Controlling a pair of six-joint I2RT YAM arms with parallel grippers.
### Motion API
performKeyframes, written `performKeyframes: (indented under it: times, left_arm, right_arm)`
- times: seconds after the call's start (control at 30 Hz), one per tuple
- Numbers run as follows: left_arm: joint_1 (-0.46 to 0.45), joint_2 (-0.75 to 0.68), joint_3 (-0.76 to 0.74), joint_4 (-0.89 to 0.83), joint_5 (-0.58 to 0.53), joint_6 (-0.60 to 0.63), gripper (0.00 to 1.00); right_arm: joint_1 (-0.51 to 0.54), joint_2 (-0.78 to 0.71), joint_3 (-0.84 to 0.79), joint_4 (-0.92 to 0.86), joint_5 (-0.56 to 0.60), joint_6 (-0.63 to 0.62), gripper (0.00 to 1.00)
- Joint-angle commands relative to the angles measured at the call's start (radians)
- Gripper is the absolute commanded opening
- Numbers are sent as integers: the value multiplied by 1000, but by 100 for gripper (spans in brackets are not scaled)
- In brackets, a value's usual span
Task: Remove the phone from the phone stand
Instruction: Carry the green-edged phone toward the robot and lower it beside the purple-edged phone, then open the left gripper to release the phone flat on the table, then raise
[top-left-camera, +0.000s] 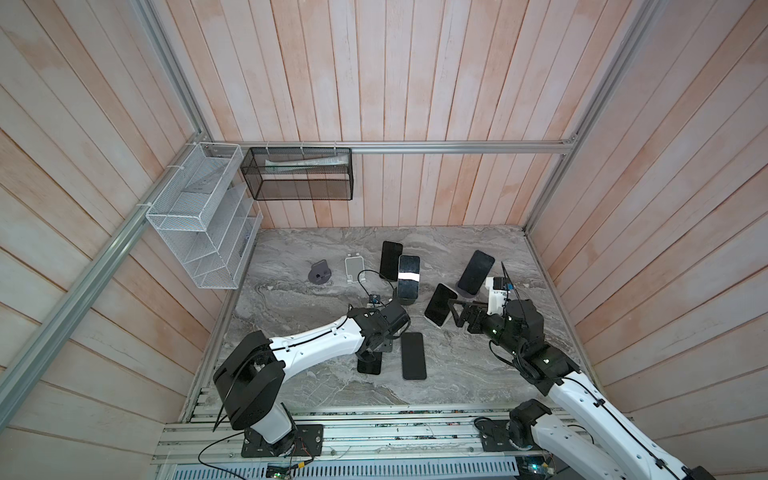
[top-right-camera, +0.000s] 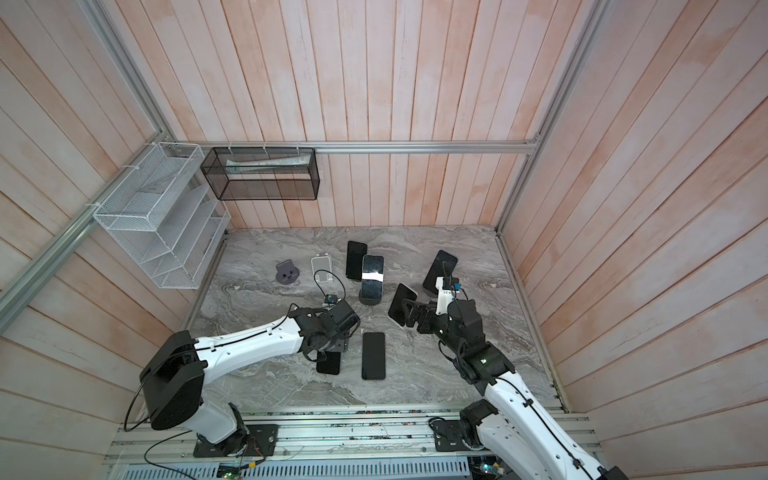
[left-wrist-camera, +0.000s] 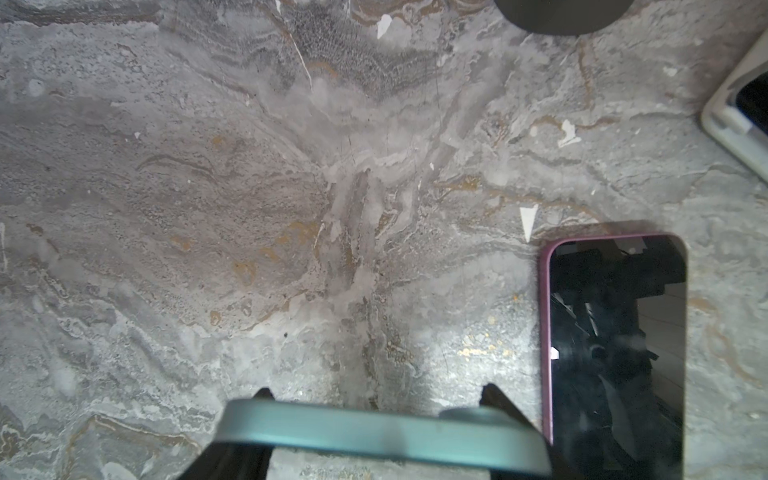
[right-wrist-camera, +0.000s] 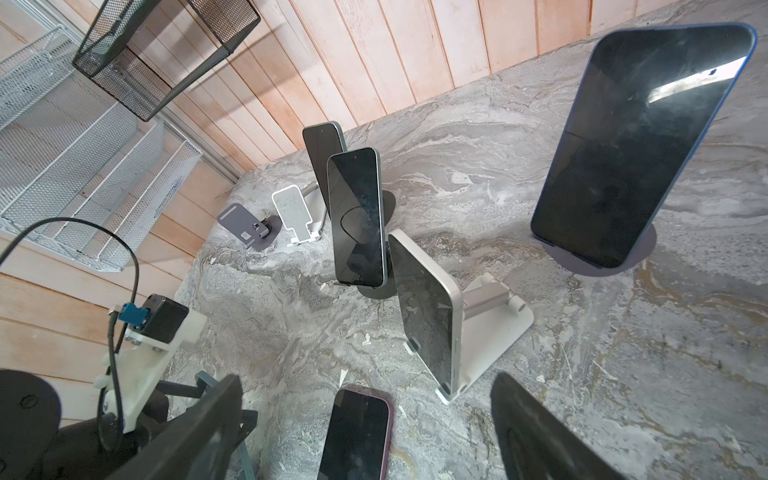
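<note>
While the marble table (right-wrist-camera: 623, 374) looks veined, the rectangular phone (right-wrist-camera: 419, 316) gleams.

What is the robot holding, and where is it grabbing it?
The left gripper holds a teal-edged phone, pinched across its two side edges. The right gripper is open and holds nothing.

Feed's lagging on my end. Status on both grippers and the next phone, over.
Left gripper shut on teal phone. Right gripper open, short of white phone, seated in white stand. Purple phone flat on table near both grippers.
</note>
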Motion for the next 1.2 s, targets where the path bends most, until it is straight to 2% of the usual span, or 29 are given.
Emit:
performKeyframes:
  times: [0.0, 0.67, 0.83, 1.0, 1.17]
  left_arm:
    - [-7, 42, 35, 14, 8, -17, 65]
    - [-7, 226, 62, 111, 64, -4, 64]
    - [-7, 256, 63, 134, 83, -8, 69]
    - [-6, 276, 71, 132, 85, -14, 81]
    - [-7, 309, 107, 97, 69, 15, 85]
  right_arm:
    - [-4, 8, -7, 9, 18, 12, 94]
    - [-4, 25, -15, 16, 13, 30, 94]
    - [-4, 33, -8, -6, 15, 18, 94]
    - [-4, 44, 20, -59, 54, 1, 94]
    - [-4, 49, 53, -103, 78, -11, 94]
